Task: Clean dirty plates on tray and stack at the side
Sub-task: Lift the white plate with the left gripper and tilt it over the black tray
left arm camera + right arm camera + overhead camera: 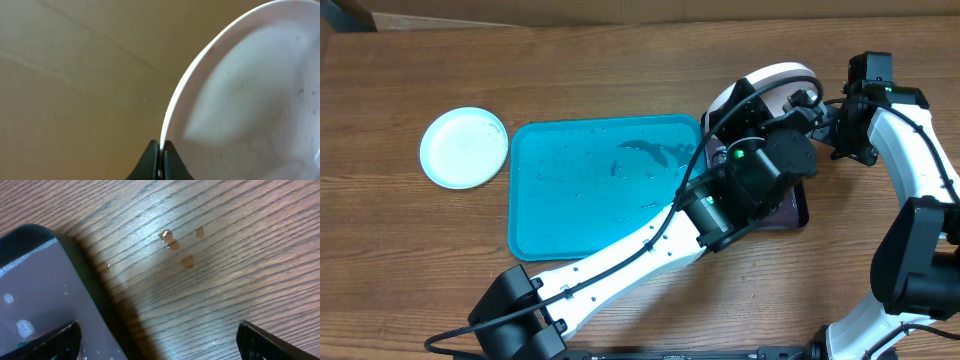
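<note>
My left gripper [161, 152] is shut on the rim of a white plate [250, 90], which it holds tilted above the table. From overhead, that white plate [775, 80] shows behind the left arm's wrist, right of the turquoise tray [570, 200]. Water drops and a dark teal smear [645, 153] lie on the tray, which carries no plate. A light blue plate [465, 147] rests on the table left of the tray. My right gripper [160, 347] stands open with nothing between its fingers, low over the wood beside a black tray [35, 290].
The black tray [795, 205] lies under the left arm's wrist, right of the turquoise tray. A few water drops [175, 245] sit on the wood near the right gripper. The right arm [910, 150] curves in from the right edge.
</note>
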`<state>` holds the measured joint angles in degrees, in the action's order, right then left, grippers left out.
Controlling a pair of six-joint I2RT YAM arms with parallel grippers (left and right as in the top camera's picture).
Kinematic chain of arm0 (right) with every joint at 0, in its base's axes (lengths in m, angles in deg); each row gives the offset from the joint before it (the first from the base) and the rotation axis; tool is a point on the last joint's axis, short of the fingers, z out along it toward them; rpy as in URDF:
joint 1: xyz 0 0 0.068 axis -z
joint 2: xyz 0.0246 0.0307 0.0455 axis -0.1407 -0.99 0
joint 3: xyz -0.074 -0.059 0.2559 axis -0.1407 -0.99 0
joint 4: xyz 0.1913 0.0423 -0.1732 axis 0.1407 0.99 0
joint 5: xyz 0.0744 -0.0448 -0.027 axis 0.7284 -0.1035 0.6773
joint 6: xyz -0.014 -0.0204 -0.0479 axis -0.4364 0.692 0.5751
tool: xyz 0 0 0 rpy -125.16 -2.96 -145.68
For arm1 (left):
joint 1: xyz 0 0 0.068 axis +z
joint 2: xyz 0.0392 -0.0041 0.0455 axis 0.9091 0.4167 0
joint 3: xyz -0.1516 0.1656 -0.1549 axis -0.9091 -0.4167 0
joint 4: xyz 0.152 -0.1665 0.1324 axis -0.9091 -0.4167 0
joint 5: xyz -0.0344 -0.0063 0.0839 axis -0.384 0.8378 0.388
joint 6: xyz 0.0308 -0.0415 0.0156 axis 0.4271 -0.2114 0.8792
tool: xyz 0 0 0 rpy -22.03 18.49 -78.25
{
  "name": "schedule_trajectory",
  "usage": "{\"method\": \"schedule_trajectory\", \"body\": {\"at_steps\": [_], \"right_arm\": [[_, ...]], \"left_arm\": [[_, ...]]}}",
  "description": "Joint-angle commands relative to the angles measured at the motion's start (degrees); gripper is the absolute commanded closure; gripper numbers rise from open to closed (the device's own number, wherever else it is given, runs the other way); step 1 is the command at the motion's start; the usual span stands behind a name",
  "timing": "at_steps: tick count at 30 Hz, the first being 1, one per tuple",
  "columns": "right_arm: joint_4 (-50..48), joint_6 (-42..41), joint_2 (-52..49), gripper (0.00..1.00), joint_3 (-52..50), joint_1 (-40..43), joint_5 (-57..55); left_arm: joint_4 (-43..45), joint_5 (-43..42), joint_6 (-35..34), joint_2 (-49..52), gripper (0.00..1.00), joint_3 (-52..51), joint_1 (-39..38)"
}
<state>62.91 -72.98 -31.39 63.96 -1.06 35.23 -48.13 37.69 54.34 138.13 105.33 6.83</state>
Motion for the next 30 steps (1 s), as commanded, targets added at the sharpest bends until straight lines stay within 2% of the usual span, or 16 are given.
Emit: {"method": "schedule_trajectory", "body": {"at_steps": [1,16,20,24,26,28,30], "right_arm": [[-0.15,-0.2,0.7,0.0,1.03,-0.15,0.07],[-0.15,-0.2,0.7,0.0,1.03,-0.15,0.07],[-0.15,-0.2,0.7,0.0,1.03,-0.15,0.04],[-0.15,-0.17,0.7,0.0,1.03,-0.15,0.07],[-0.13,-0.2,0.7,0.0,1.03,-0.15,0.04],[-0.15,-0.2,0.7,0.0,1.03,-0.15,0.07],[-0.15,-0.2,0.7,0.0,1.03,-0.15,0.07]], "left_arm": [[2.95,0.74,4.37,-1.16,0.96,1.64,-1.18],[4.31,2.29,6.29,-1.16,0.96,1.64,-0.63],[3.37,2.27,4.31,-1.16,0.96,1.62,-0.46],[6.1,7.13,12.13,-1.16,0.96,1.62,-0.5],[10.19,9.7,7.63,-1.16,0.96,1.62,0.57],[9.29,9.77,1.33,-1.16,0.96,1.62,0.68],[6.93,10.01,3.98,-1.16,0.96,1.62,0.26]]}}
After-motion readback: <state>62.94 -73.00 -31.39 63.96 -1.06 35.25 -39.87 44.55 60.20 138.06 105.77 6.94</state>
